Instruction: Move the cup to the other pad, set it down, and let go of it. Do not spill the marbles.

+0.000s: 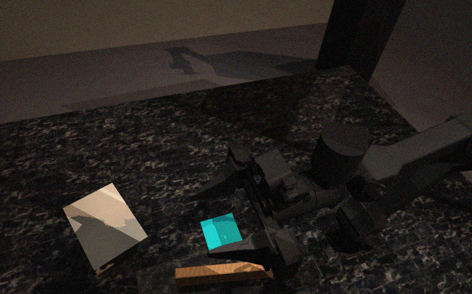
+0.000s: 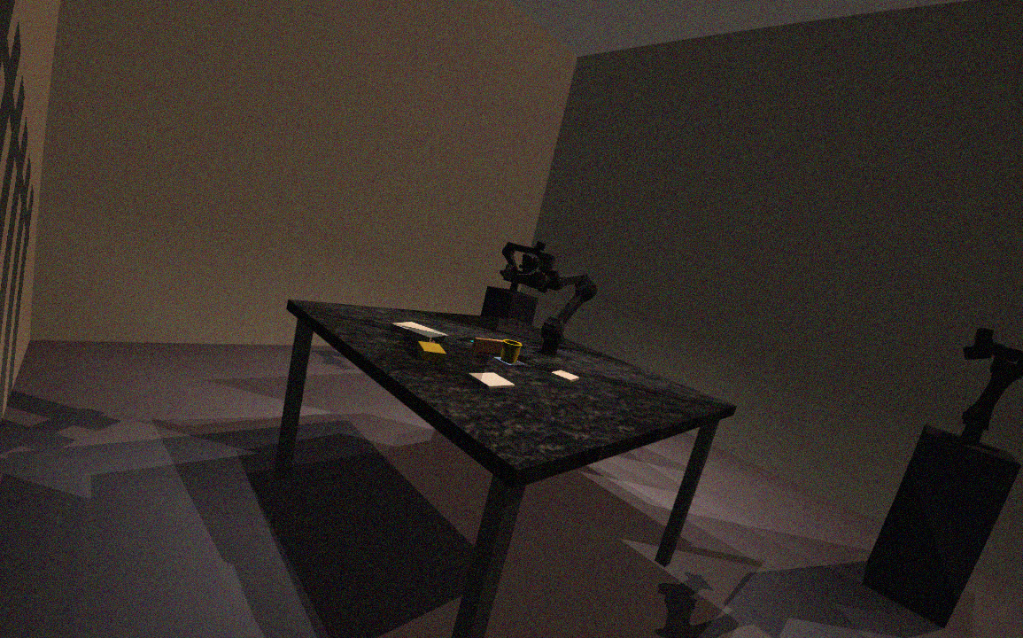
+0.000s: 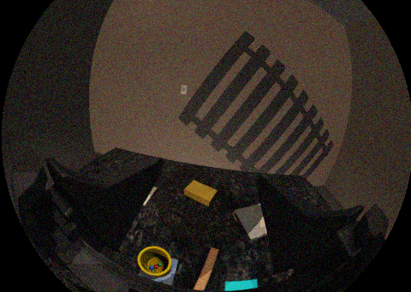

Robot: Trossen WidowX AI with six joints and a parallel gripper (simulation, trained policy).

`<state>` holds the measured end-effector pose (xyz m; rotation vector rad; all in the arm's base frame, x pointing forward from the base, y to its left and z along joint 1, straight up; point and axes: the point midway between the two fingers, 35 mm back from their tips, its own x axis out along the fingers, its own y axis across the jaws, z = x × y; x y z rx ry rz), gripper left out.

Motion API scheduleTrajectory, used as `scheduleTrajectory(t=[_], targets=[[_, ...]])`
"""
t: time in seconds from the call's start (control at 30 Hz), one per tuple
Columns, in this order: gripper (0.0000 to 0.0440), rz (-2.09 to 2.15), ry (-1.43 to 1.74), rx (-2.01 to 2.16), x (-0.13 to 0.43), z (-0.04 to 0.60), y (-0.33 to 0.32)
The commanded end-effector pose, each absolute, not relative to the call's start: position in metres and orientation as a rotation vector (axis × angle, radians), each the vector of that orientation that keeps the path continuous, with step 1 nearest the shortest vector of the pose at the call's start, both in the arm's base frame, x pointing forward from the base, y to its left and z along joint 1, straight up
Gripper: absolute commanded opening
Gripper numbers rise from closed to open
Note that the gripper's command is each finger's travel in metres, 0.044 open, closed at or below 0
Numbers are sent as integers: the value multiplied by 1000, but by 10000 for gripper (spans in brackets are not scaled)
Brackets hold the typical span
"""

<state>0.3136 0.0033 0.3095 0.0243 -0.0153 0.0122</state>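
The yellow cup [image 2: 511, 350] [image 3: 140, 264] stands upright on the blue-grey pad [image 2: 520, 362] [image 3: 171, 276]. Several small marbles [image 3: 156, 266], blue, red and green, lie inside it in the wrist view. The other pad, teal [image 1: 211, 235] [image 3: 241, 285], has nothing on it and is partly covered by a finger in the top view. My gripper [image 1: 200, 224] [image 3: 211, 172] is wide open with nothing between its fingers. It is raised above the table, away from the cup. The cup is out of frame in the top view.
An orange-brown bar [image 1: 208, 276] [image 2: 488, 345] [image 3: 207, 268] stands between the two pads. A yellow block [image 2: 431, 347] [image 3: 200, 193] and a pale, flat-topped block [image 1: 109, 226] [image 2: 420, 328] [image 3: 250, 220] lie farther out. Two more pale pieces [image 2: 492, 379] [image 2: 565, 375] lie near the cup.
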Motion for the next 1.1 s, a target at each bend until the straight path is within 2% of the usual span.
scheduleTrajectory(t=[0.0,0.3,0.37,1.07], targets=[[374,16,-14,25,314,310,4],[138,34,22,48,316,317,10],[101,36,40,60,317,317,11],[128,76,257,277,333,324,36]])
